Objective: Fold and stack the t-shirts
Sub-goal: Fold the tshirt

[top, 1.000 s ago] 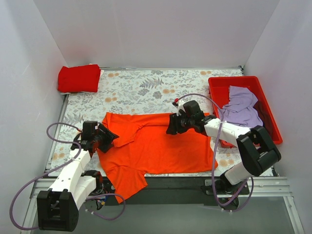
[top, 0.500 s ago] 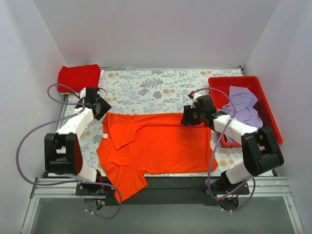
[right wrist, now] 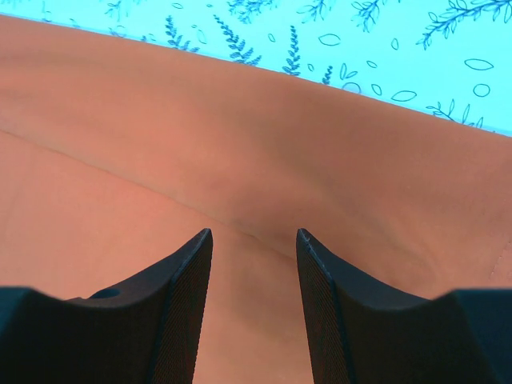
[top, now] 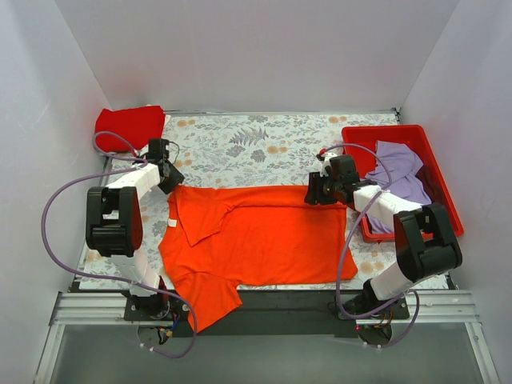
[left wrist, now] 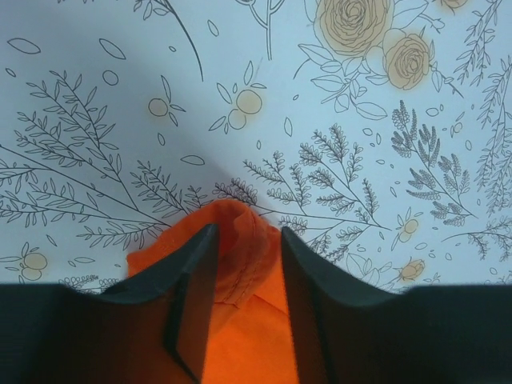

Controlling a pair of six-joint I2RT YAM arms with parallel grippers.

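The bright orange t-shirt (top: 256,236) lies spread on the flowered table, its near-left sleeve hanging over the front edge. My left gripper (top: 170,182) is at the shirt's far-left corner; in the left wrist view (left wrist: 248,230) its jaws are closing on a bunched fold of the orange cloth (left wrist: 240,320). My right gripper (top: 312,194) is over the shirt's far-right edge; in the right wrist view (right wrist: 254,232) its jaws stand apart on flat orange cloth (right wrist: 240,144). The deeper red t-shirt (top: 128,126) lies folded at the back left. The pale lavender t-shirt (top: 396,176) and a strip of the dark maroon one (top: 437,186) lie in the bin.
The rigid red plastic bin (top: 384,130) stands at the right edge of the table, close beside my right arm. The flowered table cover (top: 240,144) shows behind the orange shirt. White walls close in the left, back and right sides.
My left arm swung from the middle of the shirt's left edge out to the shirt's far-left corner. My right gripper moved right along the far edge to the far-right corner. The shirt has barely shifted.
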